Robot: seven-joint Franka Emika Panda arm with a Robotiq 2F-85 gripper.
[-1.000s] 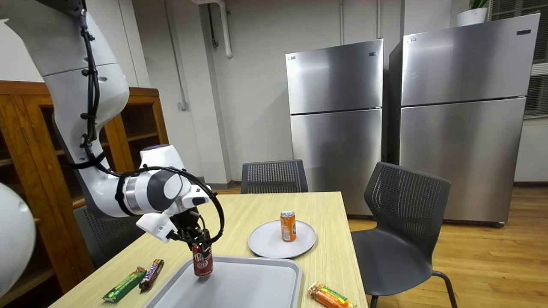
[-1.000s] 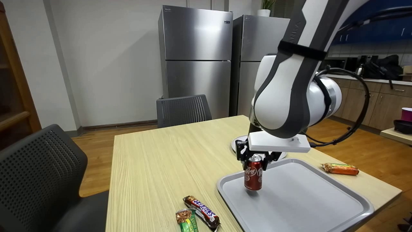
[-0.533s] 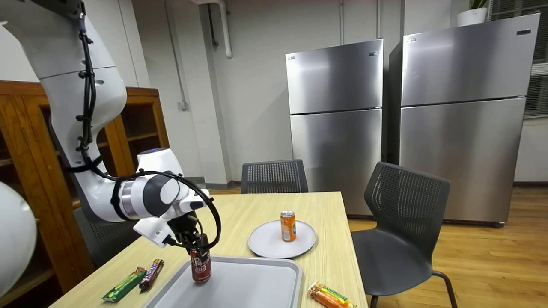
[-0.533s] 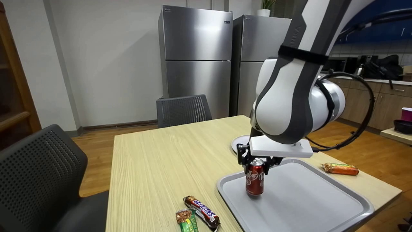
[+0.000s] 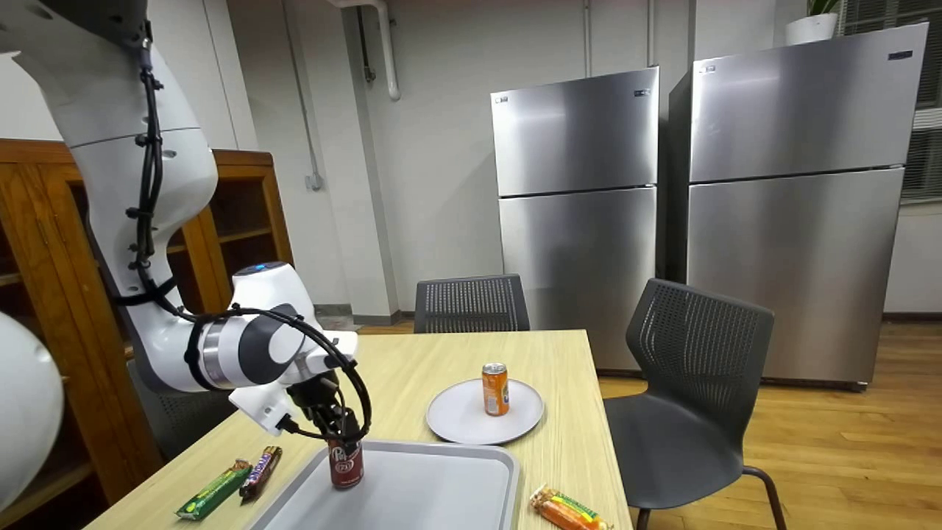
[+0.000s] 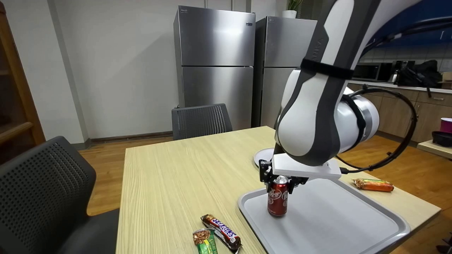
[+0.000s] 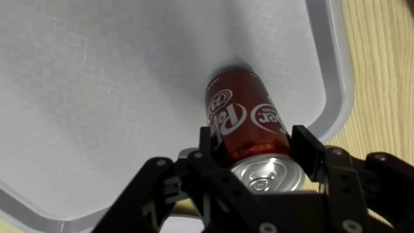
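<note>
Dark red and upright, a Dr Pepper can [image 6: 277,204] is gripped from both sides near its top by the gripper [image 7: 254,139]. It is held inside a grey tray [image 6: 335,218], near a rounded corner; whether the tray's floor is touched cannot be told. On the table [image 6: 176,183] beside the tray, a Snickers bar [image 6: 221,232] and a green-wrapped bar [image 5: 215,490] are laid close together, and an orange can [image 5: 495,389] is borne by a round plate [image 5: 456,419].
</note>
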